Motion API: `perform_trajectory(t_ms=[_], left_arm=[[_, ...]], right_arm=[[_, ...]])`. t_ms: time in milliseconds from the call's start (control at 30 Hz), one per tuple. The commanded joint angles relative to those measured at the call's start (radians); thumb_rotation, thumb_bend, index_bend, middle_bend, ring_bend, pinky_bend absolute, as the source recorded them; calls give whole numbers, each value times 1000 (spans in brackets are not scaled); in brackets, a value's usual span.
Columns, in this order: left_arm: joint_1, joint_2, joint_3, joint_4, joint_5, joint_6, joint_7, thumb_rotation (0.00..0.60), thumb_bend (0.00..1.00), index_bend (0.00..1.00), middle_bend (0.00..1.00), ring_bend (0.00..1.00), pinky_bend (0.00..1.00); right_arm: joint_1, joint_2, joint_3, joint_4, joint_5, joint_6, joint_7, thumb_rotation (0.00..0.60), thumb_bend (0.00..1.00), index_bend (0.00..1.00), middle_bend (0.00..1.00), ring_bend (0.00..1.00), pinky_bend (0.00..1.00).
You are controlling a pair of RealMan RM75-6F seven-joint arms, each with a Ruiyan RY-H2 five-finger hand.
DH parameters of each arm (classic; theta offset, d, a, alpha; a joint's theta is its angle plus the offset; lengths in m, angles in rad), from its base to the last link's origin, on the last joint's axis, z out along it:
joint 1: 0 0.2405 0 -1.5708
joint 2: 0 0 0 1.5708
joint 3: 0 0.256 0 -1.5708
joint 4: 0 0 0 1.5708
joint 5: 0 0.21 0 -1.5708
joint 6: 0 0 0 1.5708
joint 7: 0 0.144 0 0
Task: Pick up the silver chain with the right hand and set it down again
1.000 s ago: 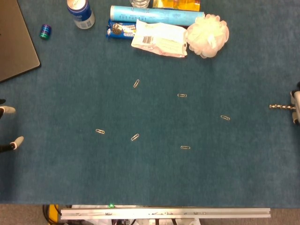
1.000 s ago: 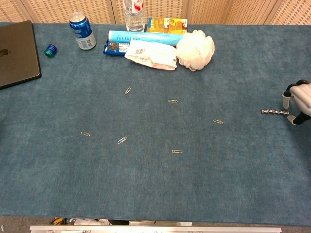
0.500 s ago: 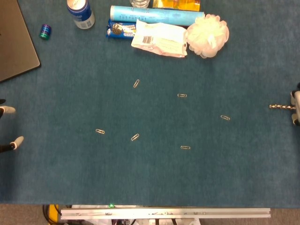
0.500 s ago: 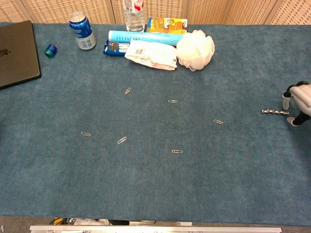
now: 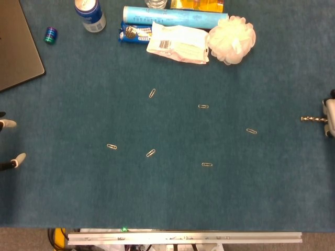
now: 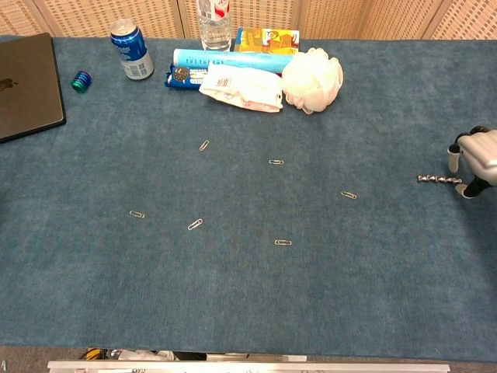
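- The right robot hand (image 6: 475,163) sits at the far right edge of the frame, mostly cut off. Its white fingers (image 6: 454,159) curl down toward the desk; from here I cannot tell whether they are pinching anything.
- The silver chain (image 6: 439,179) lies stretched out in a short straight line on the blue desk (image 6: 311,295), just left of that hand. Its right end reaches the fingertips, though I cannot tell if they touch it.
- The left robot hand (image 5: 10,144) only shows in the head view, at the left edge of the frame: two pale fingertips spread apart with nothing between them.
- Paper clips are scattered across the middle of the desk. The closest to the chain is one paper clip (image 6: 349,194), further left of it.
- Along the top of the frame sits a row of clutter: a white bath pouf (image 6: 312,79), a white plastic packet (image 6: 241,88) touching it on the left, a light blue tube (image 6: 225,58) lying behind, and a dark cookie pack (image 6: 180,75).
- A blue drink can (image 6: 130,50) stands upright in the upper left, with a small blue-green spool (image 6: 80,81) left of it.
- A dark laptop (image 6: 27,85), closed, fills the upper left corner.
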Motion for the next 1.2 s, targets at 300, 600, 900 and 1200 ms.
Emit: perform_trajectory(t_ms=[300, 600, 900, 1200], left_arm=[[1, -7, 0, 12, 0, -2, -9, 600, 110, 319, 203, 217, 480], [2, -9, 1, 16, 0, -4, -12, 600, 110, 319, 203, 217, 480], [3, -11, 1, 19, 0, -5, -16, 600, 110, 319, 203, 217, 481], [3, -12, 1, 23, 3, -4, -22, 600, 110, 319, 203, 217, 481]], right_arm=[[0, -17, -8, 18, -9, 5, -3, 600, 260, 478, 230, 104, 247], [0, -27, -9, 31, -12, 5, -5, 600, 267, 490, 232, 104, 247], [-2, -34, -11, 37, -15, 8, -8, 600, 299, 510, 236, 104, 247], [-4, -37, -11, 38, -11, 8, -15, 600, 306, 513, 236, 104, 247]])
